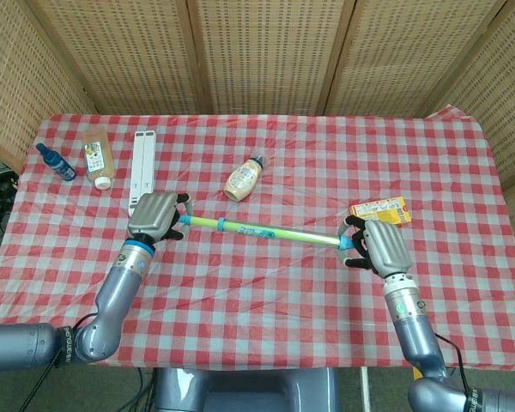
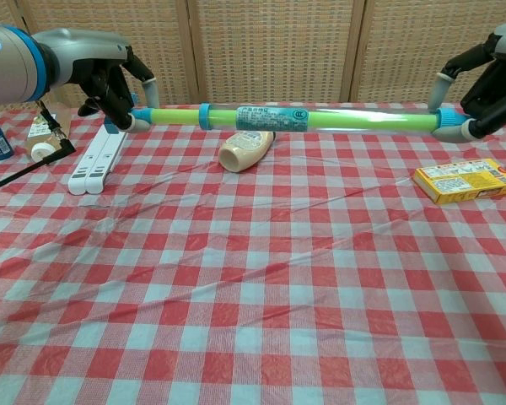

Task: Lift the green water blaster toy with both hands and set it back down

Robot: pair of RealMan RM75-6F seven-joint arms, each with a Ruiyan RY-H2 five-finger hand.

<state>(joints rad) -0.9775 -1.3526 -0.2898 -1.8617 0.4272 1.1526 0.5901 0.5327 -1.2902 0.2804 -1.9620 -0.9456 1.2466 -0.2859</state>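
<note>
The left hand (image 1: 157, 216) at nine o'clock and the right hand (image 1: 378, 246) at four o'clock each grip an end of the green water blaster toy (image 1: 262, 230) above the checkered surface (image 1: 266, 292).

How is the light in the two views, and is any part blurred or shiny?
Head view: even, soft light, sharp all over; only faint shadows under the blaster and the hands. Chest view: also sharp, with a pale sheen along the blaster tube and soft creases showing in the tablecloth; the left hand and right hand look dark against the bright screen behind.
</note>
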